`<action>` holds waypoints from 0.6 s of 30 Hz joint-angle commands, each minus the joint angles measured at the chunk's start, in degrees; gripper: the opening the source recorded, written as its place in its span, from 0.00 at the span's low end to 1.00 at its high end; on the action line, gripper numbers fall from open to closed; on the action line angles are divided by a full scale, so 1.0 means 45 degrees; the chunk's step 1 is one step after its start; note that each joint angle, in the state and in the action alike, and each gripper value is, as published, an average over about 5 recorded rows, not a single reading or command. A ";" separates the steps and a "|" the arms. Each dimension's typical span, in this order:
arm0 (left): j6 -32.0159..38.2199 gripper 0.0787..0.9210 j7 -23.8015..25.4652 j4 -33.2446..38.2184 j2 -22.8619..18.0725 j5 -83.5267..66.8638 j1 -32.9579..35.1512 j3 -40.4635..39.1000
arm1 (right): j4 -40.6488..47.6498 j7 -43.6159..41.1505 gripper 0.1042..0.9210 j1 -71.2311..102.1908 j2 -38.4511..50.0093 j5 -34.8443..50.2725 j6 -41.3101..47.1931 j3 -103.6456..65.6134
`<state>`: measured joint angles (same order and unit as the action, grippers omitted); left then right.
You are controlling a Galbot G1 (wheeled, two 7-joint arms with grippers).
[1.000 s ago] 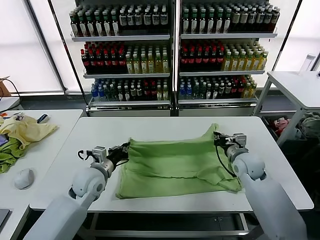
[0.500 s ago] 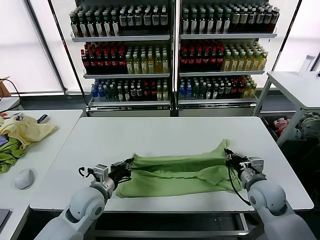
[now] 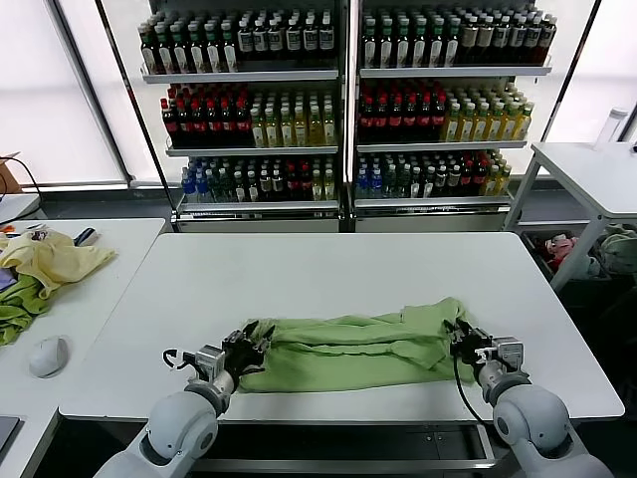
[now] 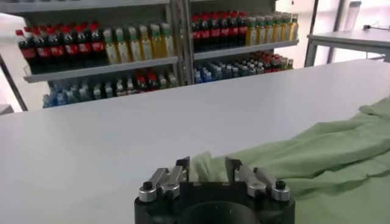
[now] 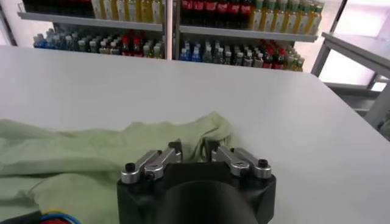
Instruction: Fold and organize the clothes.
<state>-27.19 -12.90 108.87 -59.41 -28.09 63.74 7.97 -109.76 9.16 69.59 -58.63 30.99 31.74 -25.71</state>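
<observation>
Right, the big white table [image 3: 328,269] fills the middle of the head view, and behind it stands a tall shelf rack [image 3: 343,100] packed with rows of bottles. Across the near part of the table lies the light green shirt [image 3: 348,349], folded over into a long rumpled band that runs side to side, close to the front edge but not hanging off it. Off to the robot's left, a second table [image 3: 70,309] carries a heap of yellow and green cloth [image 3: 45,264] and a pale computer mouse [image 3: 48,355]. Down at the left end of the shirt sits the left gripper [image 3: 249,347], low on the table with the fabric's edge right at its tips; in the left wrist view the left gripper's fingers [image 4: 178,169] stand apart, a fold of green cloth lying loose in the gap between them, not pinched. At the other end, the right gripper [image 3: 460,339] rests against the shirt's right corner, and the right wrist view shows its fingers [image 5: 175,149] parted too, the bunched corner of the shirt just ahead of them and unclamped.
</observation>
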 commanded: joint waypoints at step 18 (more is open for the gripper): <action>-0.0758 0.75 -0.1883 -0.0473 -0.1927 0.0387 0.1165 0.0636 | -0.0252 0.0174 0.88 0.0379 -0.0232 0.0075 0.0015 -0.0002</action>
<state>-28.71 -19.80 107.31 -66.63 -22.08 68.18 9.57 -110.62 9.90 71.06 -59.53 31.25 31.71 -25.76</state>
